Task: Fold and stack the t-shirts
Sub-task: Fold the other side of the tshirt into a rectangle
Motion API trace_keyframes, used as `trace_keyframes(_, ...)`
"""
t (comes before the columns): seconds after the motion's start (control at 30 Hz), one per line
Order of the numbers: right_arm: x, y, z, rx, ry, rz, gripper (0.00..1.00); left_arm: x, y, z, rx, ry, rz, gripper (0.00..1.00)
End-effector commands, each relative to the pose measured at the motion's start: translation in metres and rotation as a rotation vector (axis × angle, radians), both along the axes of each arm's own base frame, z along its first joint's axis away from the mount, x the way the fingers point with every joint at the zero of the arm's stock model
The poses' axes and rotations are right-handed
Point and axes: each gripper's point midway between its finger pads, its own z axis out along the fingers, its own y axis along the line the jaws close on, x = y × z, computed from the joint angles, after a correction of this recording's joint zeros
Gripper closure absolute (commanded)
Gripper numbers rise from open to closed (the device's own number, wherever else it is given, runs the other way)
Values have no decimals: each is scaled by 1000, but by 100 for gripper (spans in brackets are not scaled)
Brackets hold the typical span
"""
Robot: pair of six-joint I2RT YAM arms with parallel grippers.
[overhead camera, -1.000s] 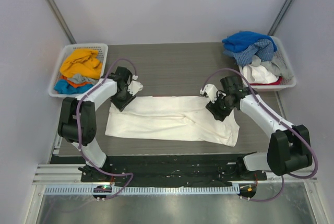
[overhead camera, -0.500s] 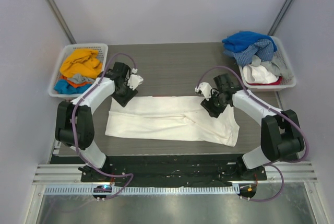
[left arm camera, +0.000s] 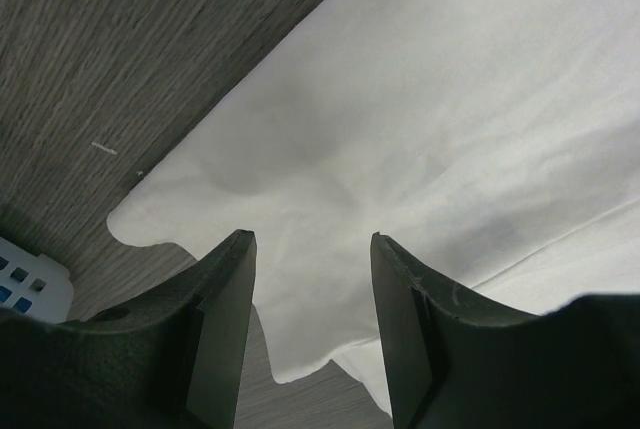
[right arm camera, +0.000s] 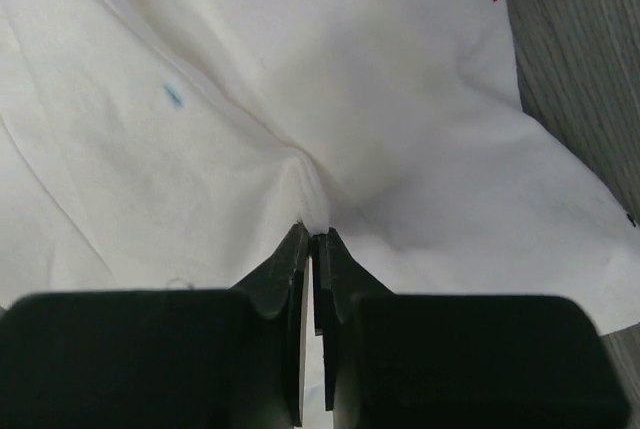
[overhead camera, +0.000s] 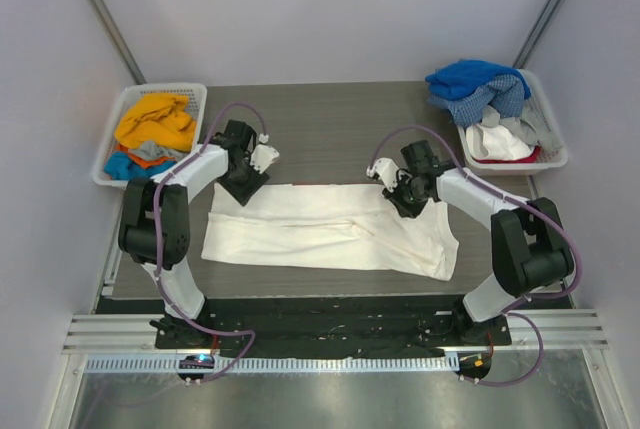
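1. Left basket [overhead camera: 112, 167], at 10 o'clock on the surface [overhead camera: 330, 124]. Holds a loose heap of orange, blue and grey t-shirts [overhead camera: 152, 131], unfolded and apparently waiting their turn.

2. Left end effector [left arm camera: 312, 241]. The jaws stand apart, straddling the white t-shirt's 10 o'clock corner. Nothing is gripped. It looks placed to take that corner.

3. White t-shirt [overhead camera: 320, 229]. It lies flat at the centre of the surface as a long band running from 9 to 3 o'clock. It seems part-folded, spread this way so each arm can reach one end.

4. Right end effector [right arm camera: 314, 237]. The jaws are together on a pinched ridge of the white t-shirt near its 2 o'clock corner, probably to lift that end over.

5. Right basket [overhead camera: 556, 154], at 2 o'clock. Holds a jumble of blue, checked and white t-shirts [overhead camera: 478, 89], not yet sorted or folded.
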Motion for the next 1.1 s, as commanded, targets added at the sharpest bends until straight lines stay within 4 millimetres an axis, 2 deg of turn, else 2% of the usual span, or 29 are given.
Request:
trace_keyframes(0.0,8,14,18,24,-61,23,92,14,-5,14,-18,-66,-9,46)
trace_keyframes(0.13,0,19,23,17,-68,38,99,15,-4,13,-13,-65,-8,47)
trace_keyframes(0.33,-24,30,45,8,-92,93,99,14,-4,11,-10,-60,-12,48)
trace_keyframes(0.37,-31,30,47,0,-79,104,99,15,1,13,14,-67,-1,48)
trace_keyframes(0.53,-58,39,64,-20,-79,174,99,17,2,13,25,-67,-2,48)
trace_keyframes(0.77,-97,45,62,-38,16,253,99,21,1,18,26,-69,-2,48)
trace_keyframes(0.97,-115,53,58,-38,43,298,99,23,3,22,36,-76,0,48)
trace_keyframes(1.07,-125,65,57,-17,63,334,99,24,3,23,38,-73,2,48)
